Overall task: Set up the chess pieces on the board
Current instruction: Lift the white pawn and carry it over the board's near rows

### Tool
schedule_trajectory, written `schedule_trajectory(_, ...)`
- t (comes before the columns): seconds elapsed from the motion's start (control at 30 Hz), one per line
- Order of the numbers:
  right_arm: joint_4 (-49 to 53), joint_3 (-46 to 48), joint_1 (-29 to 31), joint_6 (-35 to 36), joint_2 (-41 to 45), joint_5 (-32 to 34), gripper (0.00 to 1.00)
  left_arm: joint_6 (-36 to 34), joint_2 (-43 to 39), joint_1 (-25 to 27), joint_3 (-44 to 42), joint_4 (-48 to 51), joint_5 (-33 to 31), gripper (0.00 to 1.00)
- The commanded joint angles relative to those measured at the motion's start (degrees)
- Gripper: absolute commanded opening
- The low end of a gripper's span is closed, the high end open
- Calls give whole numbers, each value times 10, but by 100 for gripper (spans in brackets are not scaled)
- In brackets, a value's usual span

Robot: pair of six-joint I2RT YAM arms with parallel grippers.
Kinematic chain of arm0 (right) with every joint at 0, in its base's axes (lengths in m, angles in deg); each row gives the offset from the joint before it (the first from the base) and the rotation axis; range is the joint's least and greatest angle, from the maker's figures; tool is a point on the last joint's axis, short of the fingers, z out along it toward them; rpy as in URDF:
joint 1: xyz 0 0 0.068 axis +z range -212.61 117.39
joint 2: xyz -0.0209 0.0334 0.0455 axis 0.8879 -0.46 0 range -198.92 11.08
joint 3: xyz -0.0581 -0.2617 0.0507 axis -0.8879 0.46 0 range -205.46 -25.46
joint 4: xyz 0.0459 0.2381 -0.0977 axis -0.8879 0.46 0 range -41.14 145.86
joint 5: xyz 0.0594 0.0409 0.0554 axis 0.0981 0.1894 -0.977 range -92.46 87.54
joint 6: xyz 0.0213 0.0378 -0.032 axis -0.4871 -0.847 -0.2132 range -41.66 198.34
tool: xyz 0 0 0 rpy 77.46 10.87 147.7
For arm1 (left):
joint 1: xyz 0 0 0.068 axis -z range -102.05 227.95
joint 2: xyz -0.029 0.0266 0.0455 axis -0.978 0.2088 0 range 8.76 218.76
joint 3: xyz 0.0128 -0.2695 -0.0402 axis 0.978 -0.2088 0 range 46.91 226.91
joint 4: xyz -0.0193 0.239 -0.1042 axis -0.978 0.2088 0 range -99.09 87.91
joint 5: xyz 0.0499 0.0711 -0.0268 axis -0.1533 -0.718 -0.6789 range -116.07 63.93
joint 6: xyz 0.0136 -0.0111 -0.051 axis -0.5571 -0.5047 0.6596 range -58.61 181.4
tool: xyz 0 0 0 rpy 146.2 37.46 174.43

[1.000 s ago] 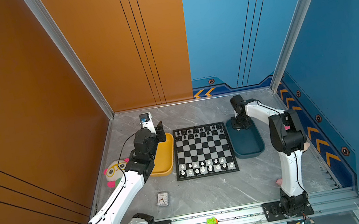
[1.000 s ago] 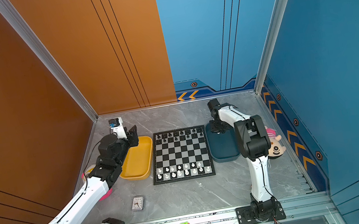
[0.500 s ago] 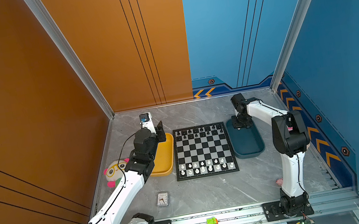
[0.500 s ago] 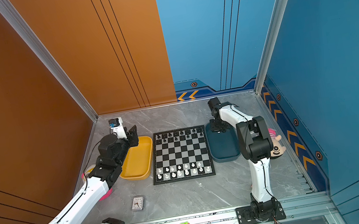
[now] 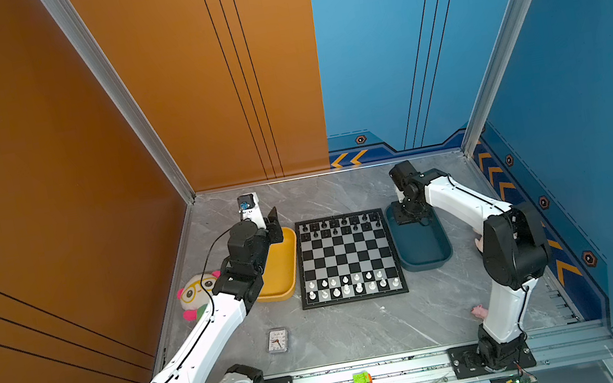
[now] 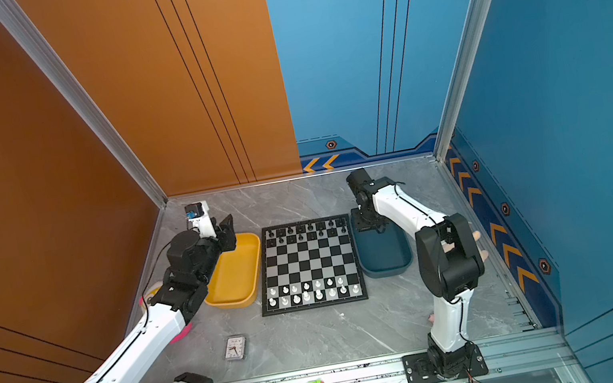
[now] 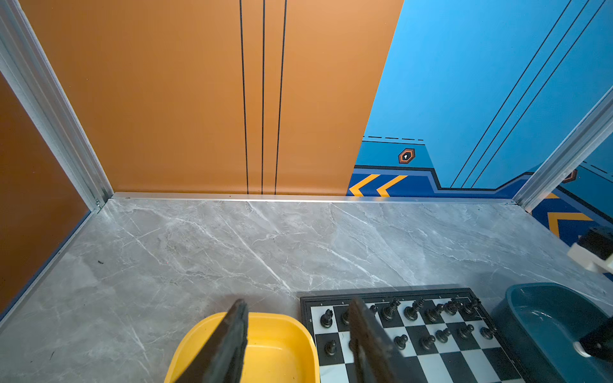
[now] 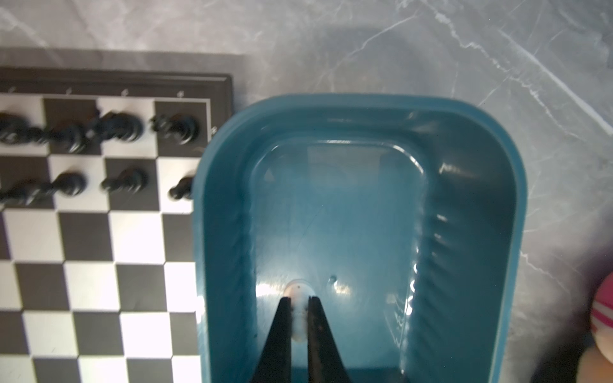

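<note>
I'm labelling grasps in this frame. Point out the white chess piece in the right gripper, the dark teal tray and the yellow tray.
white chess piece (image 8: pixel 299 289): right wrist view, its pale rounded end.
dark teal tray (image 8: pixel 365 101): right wrist view, its end rim.
yellow tray (image 5: pixel 280 268): a top view, its bare floor.

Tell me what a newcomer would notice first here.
The board in the middle, black pieces along its far rows and white pieces along its near ones. Beside it, the right gripper is shut on a white piece above the teal tray; the left gripper hangs open over the yellow tray.
</note>
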Motion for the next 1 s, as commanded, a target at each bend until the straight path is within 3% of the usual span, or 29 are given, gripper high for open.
schedule_trajectory(0.0,39,19,21,7,41,14,0,7,-17,-5,-9,-4,13,51)
schedule_trajectory(0.4,74,99,127,-26,133,4,0,9,-29,-5,-14,-3,17,51)
schedule_trajectory(0.97,43,155,201,-71,125,-17,0,10,-52,-2,-22,-2,20,51)
